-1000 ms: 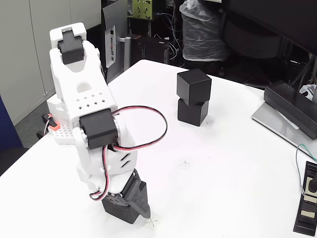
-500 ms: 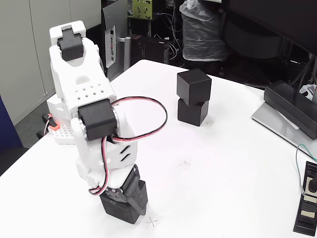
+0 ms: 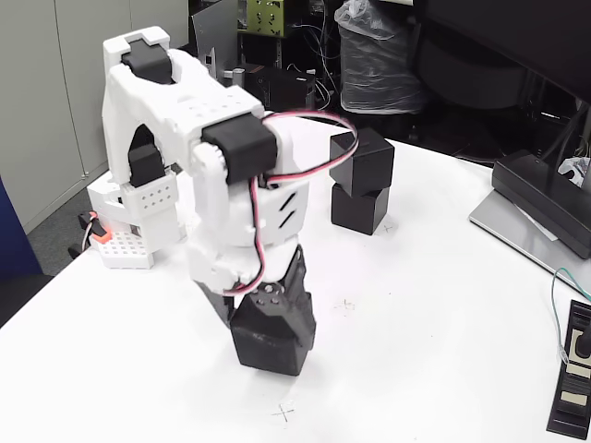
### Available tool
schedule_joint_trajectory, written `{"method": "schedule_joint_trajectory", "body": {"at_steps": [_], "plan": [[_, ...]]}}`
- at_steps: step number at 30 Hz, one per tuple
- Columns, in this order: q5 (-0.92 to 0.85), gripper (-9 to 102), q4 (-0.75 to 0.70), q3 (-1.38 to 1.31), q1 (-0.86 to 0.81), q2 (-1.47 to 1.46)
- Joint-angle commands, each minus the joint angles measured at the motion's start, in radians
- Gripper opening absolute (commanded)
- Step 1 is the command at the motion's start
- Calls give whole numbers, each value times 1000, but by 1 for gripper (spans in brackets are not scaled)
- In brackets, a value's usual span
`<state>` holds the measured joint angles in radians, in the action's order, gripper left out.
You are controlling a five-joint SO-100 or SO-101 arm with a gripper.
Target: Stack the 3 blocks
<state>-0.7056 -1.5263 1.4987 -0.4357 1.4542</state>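
Clenched on a black block (image 3: pixel 268 346), the gripper (image 3: pixel 272 318), dark fingers pinching it from above, down at the near side of the white table (image 3: pixel 434 305). Hard to tell whether hanging just clear of the surface or touching it. Looked off-square in the grip too, one corner turned toward the camera.

Across the table, well apart: a two-high stack, upper block (image 3: pixel 362 159) resting on lower block (image 3: pixel 358 209). Sat twisted against the one beneath, that upper block, corners overhanging rather than lined up.

Plenty to go wrong from here, by my reckoning. Needed a high carry: too low, and the held block or the fingers would clip the upper block and topple the pair. Offered a poor landing pad as well, that crooked top face; set down off-centre or at an angle, and the third could slide off or drag the second with it. Could also slip in transit, given the skewed grasp. And a red-and-black cable (image 3: pixel 309 125) looped out toward the stack, near enough to snag or brush it on the swing.

Counted up: three blocks, one in the grip, two stacked. One arm (image 3: pixel 199 138), one gripper. One flat black device (image 3: pixel 545 198) at the right edge. Three faint pen crosses on the tabletop.
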Motion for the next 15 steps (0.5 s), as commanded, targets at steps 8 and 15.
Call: {"method": "schedule_joint_trajectory", "body": {"at_steps": [8, 15], "plan": [[63, -1, -57, -238, 101, 74], [67, -1, -58, -350, 210, 77]]}}
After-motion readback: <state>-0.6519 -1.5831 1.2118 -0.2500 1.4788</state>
